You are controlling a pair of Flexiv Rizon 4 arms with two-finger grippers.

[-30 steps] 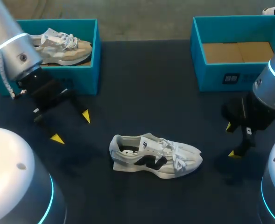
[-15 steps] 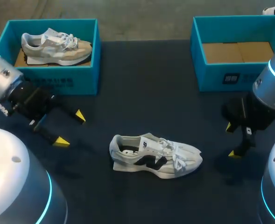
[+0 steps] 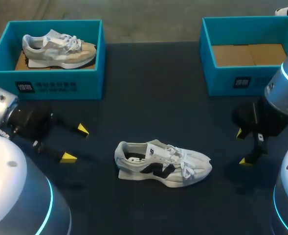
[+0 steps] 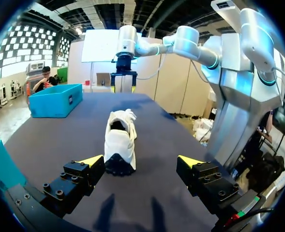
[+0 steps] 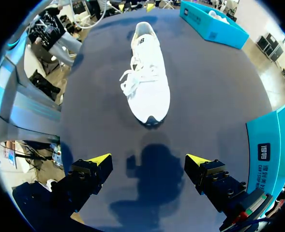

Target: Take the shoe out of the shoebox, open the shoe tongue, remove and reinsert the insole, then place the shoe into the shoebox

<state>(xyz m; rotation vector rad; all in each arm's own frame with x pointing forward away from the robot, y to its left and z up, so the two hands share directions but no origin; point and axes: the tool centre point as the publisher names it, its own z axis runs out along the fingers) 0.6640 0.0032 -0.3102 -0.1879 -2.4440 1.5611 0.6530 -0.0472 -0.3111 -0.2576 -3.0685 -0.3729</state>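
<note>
Shoes: two, and two boxes. Nearest lies the white shoe (image 3: 163, 164), out on the table (image 3: 148, 103). Left gripper (image 3: 75, 143) and right gripper (image 3: 242, 147) wait beside it, fingers wide, holding nothing. Far behind it, the left box (image 3: 92, 73) holds a tan shoe (image 3: 58, 49). The right box (image 3: 222, 81) holds brown card (image 3: 249, 54).

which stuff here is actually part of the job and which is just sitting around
Part of the job:
white shoe, lying on the table between the arms
empty shoebox, probably the one it goes back into
left pincer, open
right pincer, open

Just lying about:
second shoebox
beige shoe inside it
</note>
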